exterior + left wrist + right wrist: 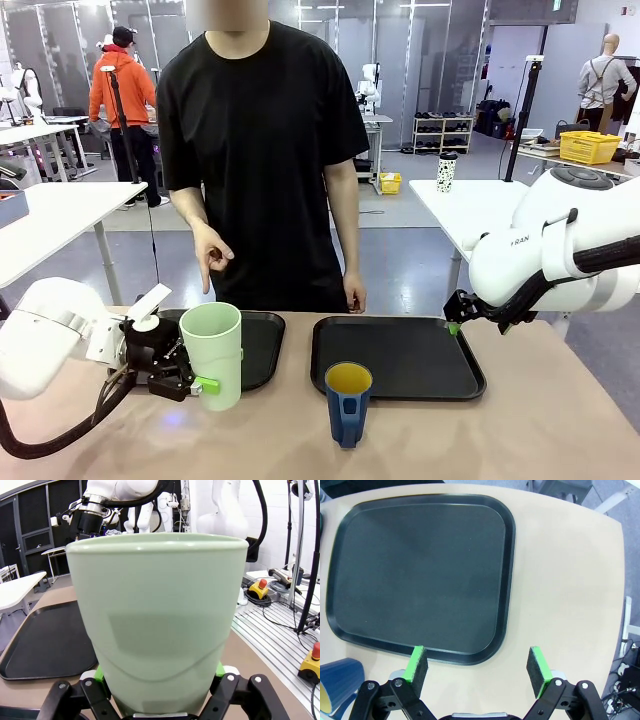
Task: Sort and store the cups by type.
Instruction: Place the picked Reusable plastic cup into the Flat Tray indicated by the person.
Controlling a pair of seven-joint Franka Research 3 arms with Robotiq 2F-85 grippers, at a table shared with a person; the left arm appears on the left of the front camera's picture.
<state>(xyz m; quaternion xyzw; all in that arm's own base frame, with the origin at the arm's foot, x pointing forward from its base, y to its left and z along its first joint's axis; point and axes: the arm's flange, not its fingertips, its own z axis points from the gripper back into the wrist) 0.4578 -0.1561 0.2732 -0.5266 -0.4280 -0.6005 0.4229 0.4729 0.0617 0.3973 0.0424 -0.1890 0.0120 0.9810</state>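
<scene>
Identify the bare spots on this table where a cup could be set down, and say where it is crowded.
The right tray is wholly bare; so is the tabletop right of the blue mug. Crowded: the left tray, with the green tumbler in the left tool before it.

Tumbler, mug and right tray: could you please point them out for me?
Tumbler (213,350), front view, middle of its wall.
Mug (347,412), front view, blue outer wall.
Right tray (420,565), right wrist view, bare floor.

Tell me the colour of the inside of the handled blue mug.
The mug is yellow inside; the front view shows it best.
</scene>
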